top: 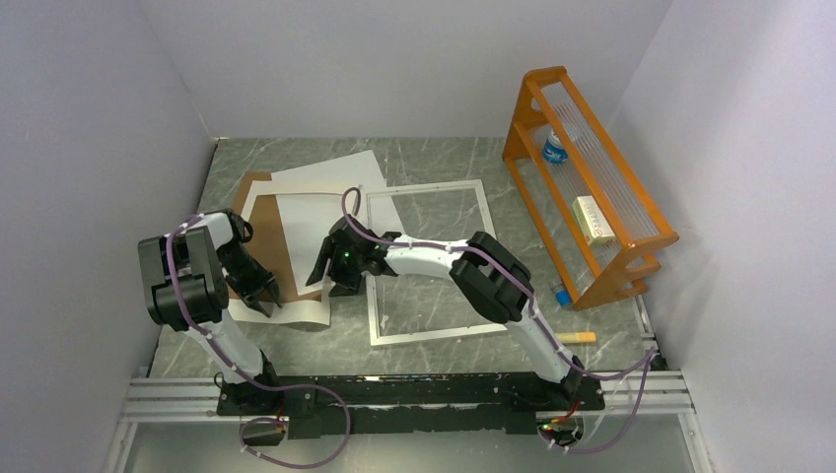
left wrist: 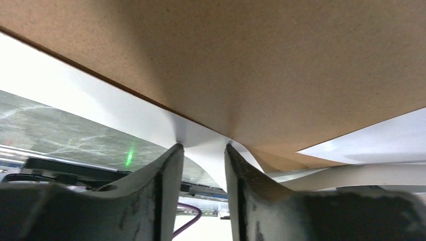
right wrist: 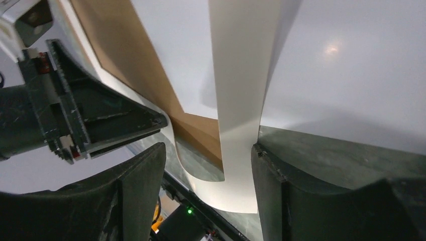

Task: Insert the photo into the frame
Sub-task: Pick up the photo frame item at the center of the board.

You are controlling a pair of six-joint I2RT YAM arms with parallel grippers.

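The frame (top: 434,333) lies flat at the table's middle, a narrow white border with bare table inside it. To its left a plain white sheet (top: 330,177), the photo with its print side hidden as far as I can tell, lies over the brown backing board (top: 246,189). The white card mat (top: 301,308) rests on top. My left gripper (top: 261,296) is at the mat's near edge, jaws apart, with the card's curled edge (left wrist: 201,138) at the fingertips (left wrist: 171,150). My right gripper (top: 330,271) is open astride the mat's right strip (right wrist: 241,100).
An orange rack (top: 616,281) stands along the right wall with a bottle and a small box in it. A short yellowish stick (top: 580,337) lies near the right arm's base. The two grippers sit close together over the mat; the left arm's finger (right wrist: 125,123) shows in the right wrist view.
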